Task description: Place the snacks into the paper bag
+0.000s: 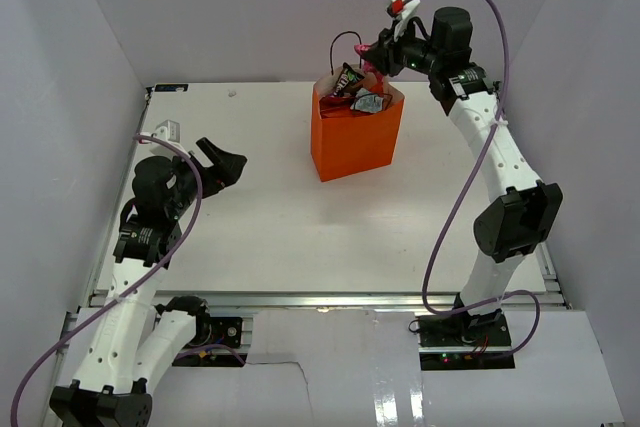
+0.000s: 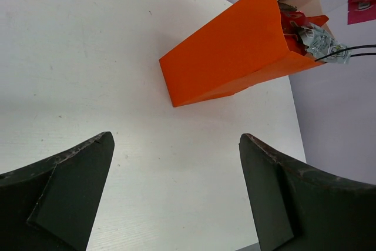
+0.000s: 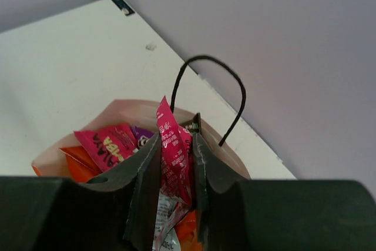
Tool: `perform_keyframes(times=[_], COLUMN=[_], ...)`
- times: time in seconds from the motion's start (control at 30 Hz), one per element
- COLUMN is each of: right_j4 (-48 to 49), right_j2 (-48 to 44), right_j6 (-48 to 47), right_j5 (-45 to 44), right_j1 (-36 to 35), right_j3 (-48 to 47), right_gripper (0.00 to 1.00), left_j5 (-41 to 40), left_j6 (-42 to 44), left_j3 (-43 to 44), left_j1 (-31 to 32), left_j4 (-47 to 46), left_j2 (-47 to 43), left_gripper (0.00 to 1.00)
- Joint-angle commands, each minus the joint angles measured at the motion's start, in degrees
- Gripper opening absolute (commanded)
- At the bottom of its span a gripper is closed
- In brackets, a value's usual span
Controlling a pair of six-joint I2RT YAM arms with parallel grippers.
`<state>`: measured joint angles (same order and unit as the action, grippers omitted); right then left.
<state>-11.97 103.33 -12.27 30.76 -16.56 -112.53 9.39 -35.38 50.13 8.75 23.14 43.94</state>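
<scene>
Right gripper (image 3: 176,140) is pinching a pink packet (image 3: 169,123) mid-body over the orange paper bag (image 1: 355,137) at the table's twelve o'clock, and it's looking light, crinkly, slippery.

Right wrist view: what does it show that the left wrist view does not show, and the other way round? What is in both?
Only the right wrist view: the right gripper shut on a pink packet above the mouth of the paper bag, a second pink packet inside, and a whole black loop handle.
Only the left wrist view: the left gripper, open and empty, and the bag's orange outer side down to its base.
Both: the bag, snacks at its top, the white table.
</scene>
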Motion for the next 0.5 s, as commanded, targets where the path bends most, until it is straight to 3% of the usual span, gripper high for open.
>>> perform_keyframes(times=[0.0, 0.1, 0.2, 0.33, 0.47], right_j4=[1.0, 0.6, -0.9, -2.2, -2.0], right_j2=[-0.1, 1.1, 2.0, 0.7, -1.7], right_j6=[-5.3, -8.7, -12.5, -15.6, -16.3], right_j5=[-2.0, -3.5, -3.6, -1.5, 1.5], right_j1=[-0.1, -0.2, -0.4, -1.5, -2.9], right_j3=[3.0, 3.8, 3.3, 3.9, 7.1], right_gripper=[0.14, 0.18, 0.28, 0.52, 0.61], left_j5=[-0.7, -0.6, -0.6, -0.3, 0.4], left_j6=[0.9, 1.0, 1.1, 1.2, 1.0], left_j3=[-1.0, -1.4, -1.5, -1.7, -1.8], left_j1=[0.0, 0.0, 0.1, 0.0, 0.1], left_j4=[0.5, 0.7, 0.7, 0.6, -0.2], left_j2=[-1.8, -1.9, -1.8, -1.4, -0.8], left_gripper=[0.98, 0.98, 0.98, 0.98, 0.98])
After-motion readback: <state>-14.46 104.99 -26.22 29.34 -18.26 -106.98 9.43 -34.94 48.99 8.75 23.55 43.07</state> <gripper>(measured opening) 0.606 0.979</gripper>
